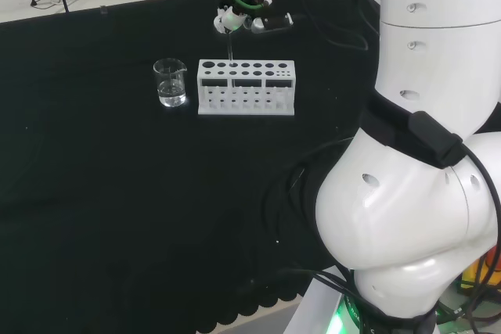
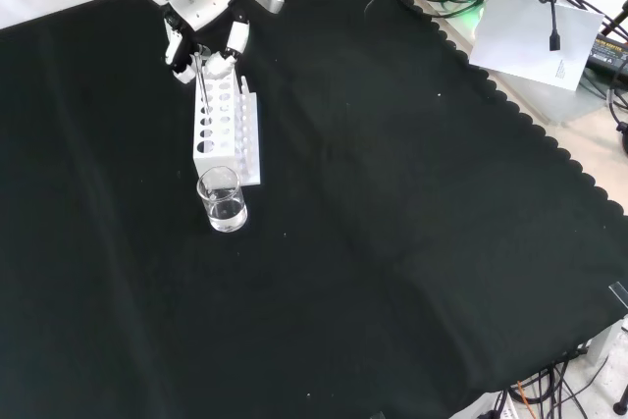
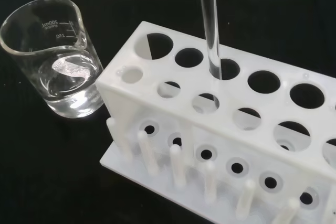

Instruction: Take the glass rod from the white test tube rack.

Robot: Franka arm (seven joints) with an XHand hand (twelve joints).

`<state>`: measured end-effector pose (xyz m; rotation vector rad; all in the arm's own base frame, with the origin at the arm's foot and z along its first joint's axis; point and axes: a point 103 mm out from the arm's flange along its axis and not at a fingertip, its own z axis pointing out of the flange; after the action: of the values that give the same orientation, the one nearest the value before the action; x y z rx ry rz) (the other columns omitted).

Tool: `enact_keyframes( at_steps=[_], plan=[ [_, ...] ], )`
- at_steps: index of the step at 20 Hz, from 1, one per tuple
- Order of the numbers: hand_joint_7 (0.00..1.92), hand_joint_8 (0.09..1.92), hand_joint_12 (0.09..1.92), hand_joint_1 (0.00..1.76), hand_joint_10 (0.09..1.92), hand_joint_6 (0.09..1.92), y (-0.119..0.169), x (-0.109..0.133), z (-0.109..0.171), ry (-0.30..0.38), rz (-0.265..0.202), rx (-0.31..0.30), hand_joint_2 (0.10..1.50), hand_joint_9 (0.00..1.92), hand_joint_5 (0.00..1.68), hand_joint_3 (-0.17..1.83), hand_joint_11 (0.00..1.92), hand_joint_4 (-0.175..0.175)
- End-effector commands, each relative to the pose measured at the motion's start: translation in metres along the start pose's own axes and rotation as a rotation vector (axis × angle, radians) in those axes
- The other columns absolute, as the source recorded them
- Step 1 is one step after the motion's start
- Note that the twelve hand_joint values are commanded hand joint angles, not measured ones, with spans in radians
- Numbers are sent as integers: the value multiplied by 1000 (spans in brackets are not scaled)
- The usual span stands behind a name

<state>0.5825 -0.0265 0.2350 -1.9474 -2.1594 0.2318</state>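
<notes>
- Row of white drying pegs (image 3: pixel 178 166) along the base plate of the white test tube rack (image 3: pixel 226 129) sits closest in the wrist view, standing upright in front of the rack's holed front wall.
- Behind the pegs, the rack's top plate carries two rows of round holes; the glass rod (image 3: pixel 209 24) stands upright with its lower end in one hole of the farther row.
- Just beside the rack's end stands a clear beaker (image 3: pixel 55 61) with a little clear liquid in the bottom, apart from the rack.
- Seen from the head view, the rack (image 1: pixel 246 87) stands on the black cloth (image 1: pixel 117 209) towards its far edge, with the beaker (image 1: pixel 171 83) just to its left.
- Above the rack's back row, the hand (image 1: pixel 228 18) has its fingers closed on the top of the rod (image 1: pixel 231 48), which runs down as a thin pale line to the rack.
- Front view: the hand (image 2: pixel 211 51) reaches in at the cloth's top left corner, pinching the rod (image 2: pixel 201 85) over the far end of the rack (image 2: pixel 224 130); the beaker (image 2: pixel 224 201) stands at the rack's near end.
- Cables and a white sheet of paper (image 2: pixel 535 36) lie off the cloth past its scalloped edge in the front view, well apart from the rack.
- Nothing stands between the hand and the rod; the arm's white links (image 1: pixel 423 154) rise at the right of the head view.
</notes>
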Motion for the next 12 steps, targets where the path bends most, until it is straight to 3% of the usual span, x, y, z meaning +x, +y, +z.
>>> enact_keyframes(
  at_steps=[1, 4, 5, 8, 9, 12],
  plan=[
    [1036, 1169, 1002, 1031, 1052, 1220, 1, 6, -5, -31, -15, -39, 1047, 1416, 744, 364, 1489, -175],
    [1095, 1253, 838, 1102, 1067, 1270, 2, 9, -5, -35, -23, -68, 1142, 1528, 799, 139, 1701, -175],
    [1021, 1260, 786, 1151, 1074, 1254, 3, 11, -4, -32, -24, -78, 1137, 1548, 812, 127, 1746, -175],
    [920, 1292, 689, 1228, 1067, 1259, 3, 14, -4, -39, -20, -134, 973, 1598, 846, 423, 1788, -175],
    [920, 1309, 671, 1237, 1061, 1276, 1, 16, -5, -43, -13, -184, 917, 1608, 856, 532, 1774, -175],
    [1030, 1334, 658, 1272, 1050, 1023, -6, 25, -13, -85, -5, -362, 821, 1587, 920, 638, 1671, -175]
  ],
)
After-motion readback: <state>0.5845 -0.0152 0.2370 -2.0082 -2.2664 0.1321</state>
